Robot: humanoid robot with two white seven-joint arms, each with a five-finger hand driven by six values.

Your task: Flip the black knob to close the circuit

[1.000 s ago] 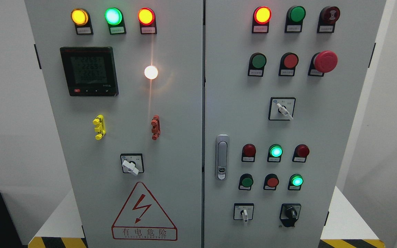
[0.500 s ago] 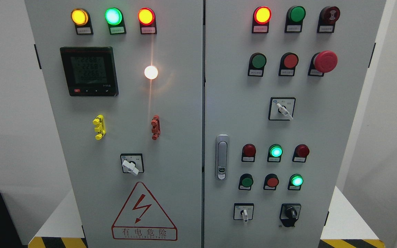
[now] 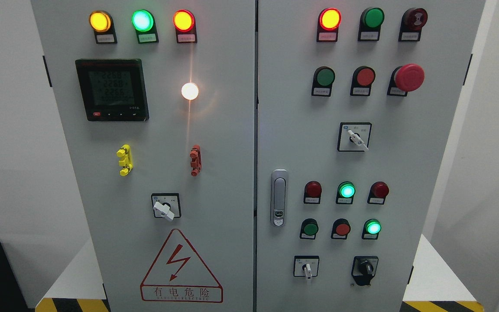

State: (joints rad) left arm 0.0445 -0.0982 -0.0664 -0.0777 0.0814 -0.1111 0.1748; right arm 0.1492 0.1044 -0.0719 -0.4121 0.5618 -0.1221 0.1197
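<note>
A grey electrical cabinet (image 3: 232,143) with two doors fills the head view. The black knob (image 3: 365,268) sits at the lower right of the right door, its pointer turned roughly upright. To its left is a white-handled selector switch (image 3: 306,269). Neither of my hands nor arms shows anywhere in the picture.
The right door carries rows of red and green lamps and buttons, a red emergency-stop mushroom (image 3: 409,77), a white rotary switch (image 3: 355,138) and a metal door latch (image 3: 279,197). The left door has a meter (image 3: 112,89), a rotary switch (image 3: 165,208) and a red warning triangle (image 3: 181,268).
Only the meter's digits flicker; nothing else has moved.
</note>
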